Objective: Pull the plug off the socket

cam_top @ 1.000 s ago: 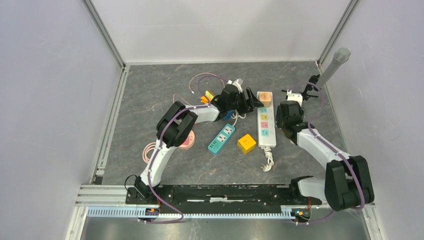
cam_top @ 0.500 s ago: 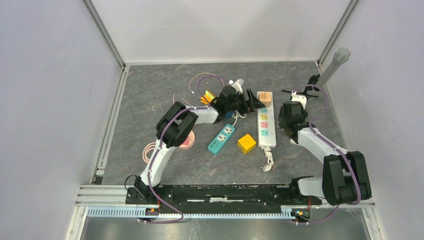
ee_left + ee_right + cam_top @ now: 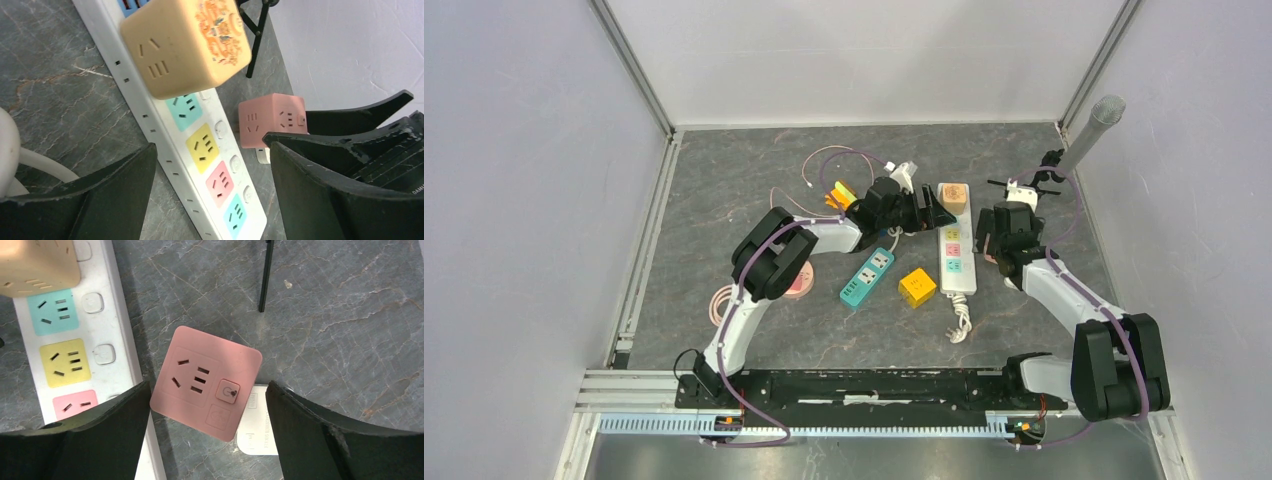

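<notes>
A white power strip (image 3: 955, 250) with coloured sockets lies mid-table, and a beige cube plug (image 3: 954, 196) sits in its far end. In the left wrist view the beige cube (image 3: 185, 45) stands on the strip (image 3: 200, 150). My left gripper (image 3: 210, 195) is open astride the strip, just short of the cube, and shows from above (image 3: 936, 210). My right gripper (image 3: 207, 440) is open over a pink cube socket (image 3: 205, 382) with a white plug (image 3: 257, 427) at its side. From above the right gripper (image 3: 996, 232) hides the pink cube.
A teal power strip (image 3: 867, 276), a yellow cube (image 3: 917, 286) and a pink round object (image 3: 798, 281) lie near the middle. Loose cables (image 3: 824, 160) sit at the back. A microphone on a black stand (image 3: 1092, 128) is at the far right; one stand leg (image 3: 265, 275) lies beyond the pink cube.
My left gripper has shifted slightly by the strip's far end. My right wrist has shifted slightly by the pink cube. Nothing has been grasped.
</notes>
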Tool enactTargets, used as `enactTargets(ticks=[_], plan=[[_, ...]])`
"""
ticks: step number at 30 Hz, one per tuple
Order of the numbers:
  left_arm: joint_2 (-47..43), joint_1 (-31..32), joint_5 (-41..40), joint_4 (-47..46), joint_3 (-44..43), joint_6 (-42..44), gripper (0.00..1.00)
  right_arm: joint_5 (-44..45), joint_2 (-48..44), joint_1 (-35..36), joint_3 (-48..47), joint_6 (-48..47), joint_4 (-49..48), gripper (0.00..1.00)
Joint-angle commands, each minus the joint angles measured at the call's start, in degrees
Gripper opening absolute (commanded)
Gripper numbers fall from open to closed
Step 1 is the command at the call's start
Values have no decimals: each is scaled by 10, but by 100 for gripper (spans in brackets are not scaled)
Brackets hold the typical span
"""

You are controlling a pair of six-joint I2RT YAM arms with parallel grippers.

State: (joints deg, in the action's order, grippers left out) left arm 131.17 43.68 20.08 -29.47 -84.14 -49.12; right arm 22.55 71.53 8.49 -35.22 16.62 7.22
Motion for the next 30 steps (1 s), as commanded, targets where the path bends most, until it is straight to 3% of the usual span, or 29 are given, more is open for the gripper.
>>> enactTargets(ticks=[1,8,20,23,30], plan=[[-55,9,-39,-15,12,55,89,-39,-23,-2,-21,-11,-19,89],[-63,13,-57,-6,16,61,76,-74,-58,-2,-5,-18,-66,88],[-81,15,-118,9,36,61,70,-217,-31,1,-24,-16,-163,90],[-84,16,-134,15,40,59,65,-215,-2,10,-43,-10,-177,96],[-99,16,-177,15,59,57,57,-167,84,43,-107,1,-177,98]])
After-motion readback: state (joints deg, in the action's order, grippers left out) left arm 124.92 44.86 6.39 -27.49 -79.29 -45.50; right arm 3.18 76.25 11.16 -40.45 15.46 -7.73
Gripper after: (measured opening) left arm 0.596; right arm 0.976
